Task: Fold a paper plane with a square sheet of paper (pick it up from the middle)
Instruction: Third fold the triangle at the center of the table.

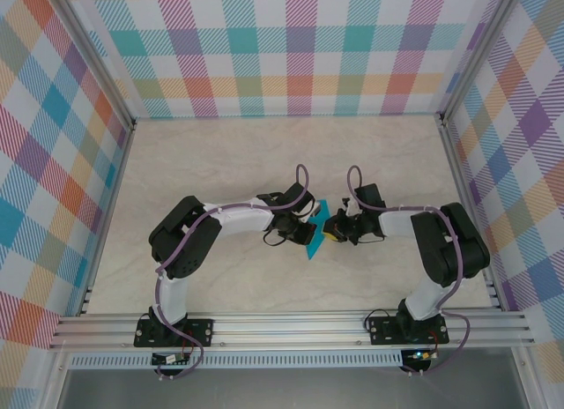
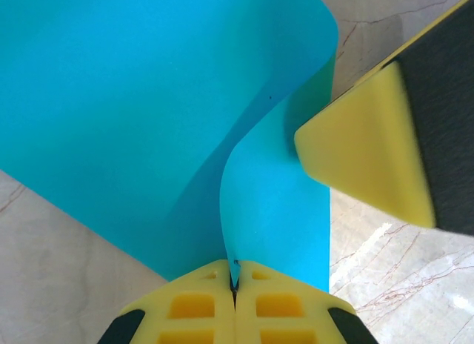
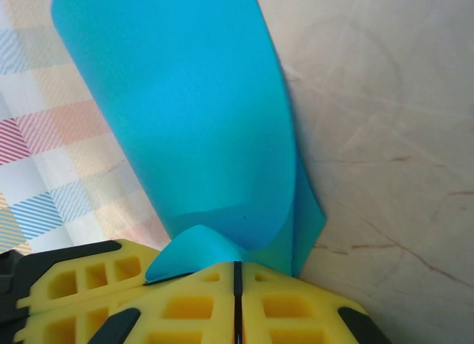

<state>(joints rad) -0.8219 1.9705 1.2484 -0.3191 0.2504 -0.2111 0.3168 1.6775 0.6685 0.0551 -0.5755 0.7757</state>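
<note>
The teal-blue square sheet of paper [image 1: 315,234] rests on the middle of the table, held between my two grippers. It is bent into a soft fold [image 2: 222,173], with one flap curving to the right. My left gripper [image 2: 235,285] is shut on the fold's lower end, and a sliver of paper shows in its seam. My right gripper [image 3: 237,273] is shut at the sheet's [image 3: 200,121] edge, where a small curl [image 3: 192,249] lies over its left finger. One of the right gripper's fingertips [image 2: 363,159] presses the right flap. A paper plane is out of view.
The pale marble table [image 1: 220,153] lies under both arms. Checked walls [image 1: 291,48] close in the back and both sides. An aluminium rail [image 1: 291,325] runs along the near edge by the arm bases. The left gripper's yellow fingers [image 3: 67,285] sit close beside the right gripper.
</note>
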